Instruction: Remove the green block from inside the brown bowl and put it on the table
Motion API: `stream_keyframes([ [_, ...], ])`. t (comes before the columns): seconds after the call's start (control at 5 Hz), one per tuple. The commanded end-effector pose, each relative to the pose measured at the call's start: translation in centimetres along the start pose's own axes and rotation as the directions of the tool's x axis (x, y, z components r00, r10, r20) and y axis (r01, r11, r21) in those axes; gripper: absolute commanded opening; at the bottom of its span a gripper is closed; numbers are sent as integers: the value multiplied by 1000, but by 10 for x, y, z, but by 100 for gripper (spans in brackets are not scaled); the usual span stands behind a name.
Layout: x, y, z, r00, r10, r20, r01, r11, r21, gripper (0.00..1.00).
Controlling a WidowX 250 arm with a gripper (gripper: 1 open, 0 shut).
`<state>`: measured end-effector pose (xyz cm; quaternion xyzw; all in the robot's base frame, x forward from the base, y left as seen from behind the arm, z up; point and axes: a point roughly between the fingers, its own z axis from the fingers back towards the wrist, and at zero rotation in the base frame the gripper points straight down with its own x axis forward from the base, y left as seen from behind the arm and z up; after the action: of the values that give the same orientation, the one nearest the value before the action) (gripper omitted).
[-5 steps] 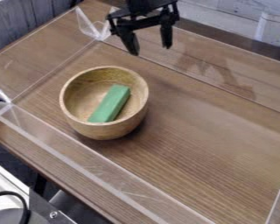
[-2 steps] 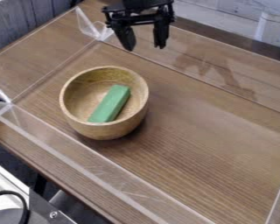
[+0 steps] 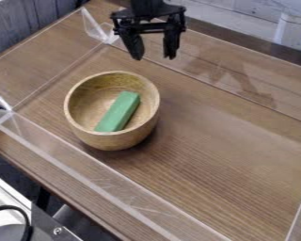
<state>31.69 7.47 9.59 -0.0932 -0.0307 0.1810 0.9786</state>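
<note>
Green block lies flat inside the brown bowl, toward the bench's near-left corner, leaning slightly on the inner slope. My tool hangs near the far edge, jaws spread wide, empty, well apart from the bowl. I judge the block light, stiff, smooth-faced; best pinched across its narrow width at mid-length.

One raised camera looks down across the table (only part of the walled top visible) toward the arm.
</note>
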Motion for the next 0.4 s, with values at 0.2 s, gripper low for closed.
stream_keyframes([
  [0.2, 5, 8, -5, 997, 25, 75, -27, 999, 32, 100],
])
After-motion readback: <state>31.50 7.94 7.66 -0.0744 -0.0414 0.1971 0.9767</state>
